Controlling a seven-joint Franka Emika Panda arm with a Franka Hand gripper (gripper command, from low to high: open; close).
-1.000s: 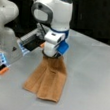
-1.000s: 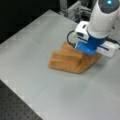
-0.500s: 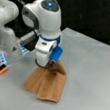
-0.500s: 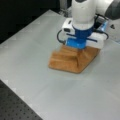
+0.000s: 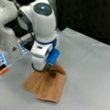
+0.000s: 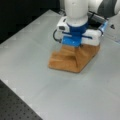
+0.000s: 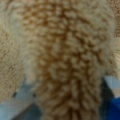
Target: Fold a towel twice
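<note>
The orange-brown towel (image 5: 46, 85) lies on the grey table, partly doubled over, with one edge pulled up into a peak. My gripper (image 5: 49, 67) sits at the top of that peak, shut on the raised cloth, its fingertips buried in the fabric. In both front views the towel (image 6: 66, 60) rises in a ridge to the gripper (image 6: 75, 47) under the blue wrist part. Looped terry cloth (image 7: 65, 57) fills the wrist view right in front of the camera.
White robot hardware (image 5: 6, 34) stands at a front view's left, with a small orange item (image 5: 3, 71) below it. More white equipment (image 6: 110, 10) is at a front view's top right. A dark perforated board (image 6: 17, 107) borders the table (image 6: 30, 47) at the bottom left.
The gripper has moved toward the left in both front views, carrying the raised towel edge over the part that lies flat.
</note>
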